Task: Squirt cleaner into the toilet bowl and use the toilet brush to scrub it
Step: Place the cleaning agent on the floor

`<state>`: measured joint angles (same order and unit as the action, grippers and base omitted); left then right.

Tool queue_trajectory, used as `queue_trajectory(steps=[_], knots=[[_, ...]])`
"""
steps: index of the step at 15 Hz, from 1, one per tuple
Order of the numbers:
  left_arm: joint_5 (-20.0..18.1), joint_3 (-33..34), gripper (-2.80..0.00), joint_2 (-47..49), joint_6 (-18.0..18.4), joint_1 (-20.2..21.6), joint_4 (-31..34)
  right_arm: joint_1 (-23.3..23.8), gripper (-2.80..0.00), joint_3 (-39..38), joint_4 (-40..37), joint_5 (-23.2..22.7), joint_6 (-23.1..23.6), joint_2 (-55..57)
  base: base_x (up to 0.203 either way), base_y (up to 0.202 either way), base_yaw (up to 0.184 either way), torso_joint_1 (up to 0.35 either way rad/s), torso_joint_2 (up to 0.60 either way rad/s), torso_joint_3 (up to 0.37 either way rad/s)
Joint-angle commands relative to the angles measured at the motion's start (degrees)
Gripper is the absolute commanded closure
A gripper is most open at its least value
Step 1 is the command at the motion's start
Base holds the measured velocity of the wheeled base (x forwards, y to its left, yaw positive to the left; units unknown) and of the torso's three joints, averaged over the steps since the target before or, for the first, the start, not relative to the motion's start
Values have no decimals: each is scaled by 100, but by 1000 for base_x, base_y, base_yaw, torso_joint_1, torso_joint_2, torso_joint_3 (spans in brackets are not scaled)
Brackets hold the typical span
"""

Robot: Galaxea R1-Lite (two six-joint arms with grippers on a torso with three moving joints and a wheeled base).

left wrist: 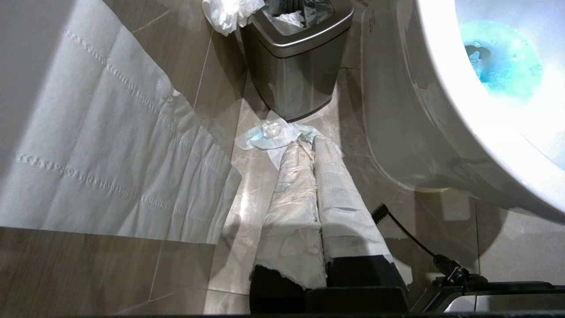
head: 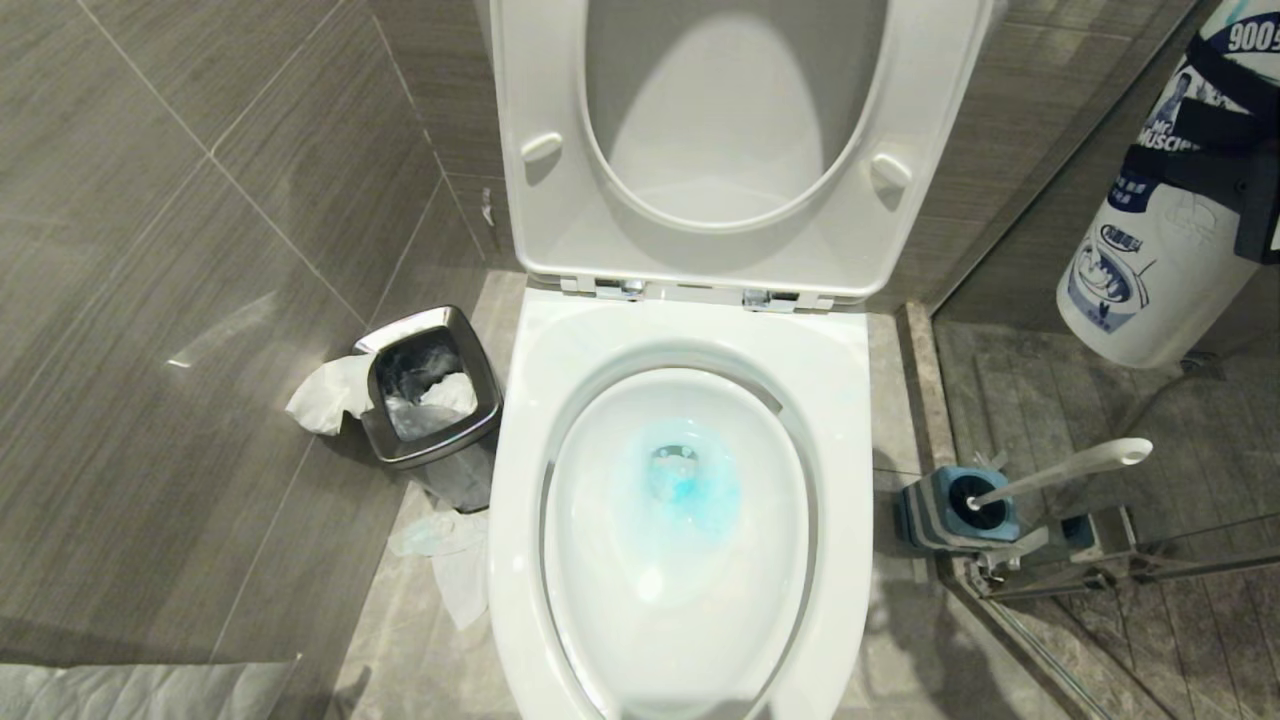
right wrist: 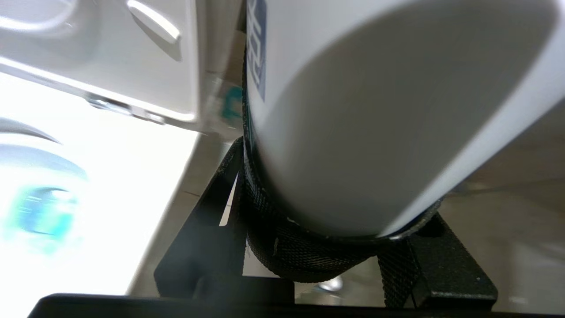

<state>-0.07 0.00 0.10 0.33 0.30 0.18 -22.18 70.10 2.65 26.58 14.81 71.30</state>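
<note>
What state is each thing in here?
Glossy white ceramic toilet bowl: seat and lid up, blue cleaner in water.
White-handled toilet brush: standing in blue-topped holder.
White cleaner bottle: held by right tool.
Square steel waste bin: open, paper spilling.
Left tool: shut, paper-wrapped.

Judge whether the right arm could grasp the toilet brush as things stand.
Probably not yet: the right gripper is clamped around the cleaner bottle. The toilet brush stands unobstructed in its holder.

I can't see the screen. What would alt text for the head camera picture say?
An open toilet bowl holds blue cleaner in its water, seat and lid raised. At upper right the right gripper holds a white cleaner bottle; below it, the toilet brush stands in its holder. A steel bin stands left, tissue around it.
</note>
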Motion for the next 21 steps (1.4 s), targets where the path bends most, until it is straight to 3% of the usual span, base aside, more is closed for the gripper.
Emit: queue_trajectory(steps=[1,12,17,21], knots=[[-1,0,0,8,2,5,-1,351,0,-66,15,-822,-444,-13,0,0,0,0,0,0],[-1,0,0,8,2,5,-1,1049,0,-181,188,-1043,-777,420,0,0,0,0,0,0],[-1,0,0,8,2,5,-1,1566,0,-571,1572,-1798,-838,1095,0,0,0,0,0,0],[-1,9,0,8,2,5,-1,1880,0,-753,2551,-2044,-831,1756,0,0,0,0,0,0]])
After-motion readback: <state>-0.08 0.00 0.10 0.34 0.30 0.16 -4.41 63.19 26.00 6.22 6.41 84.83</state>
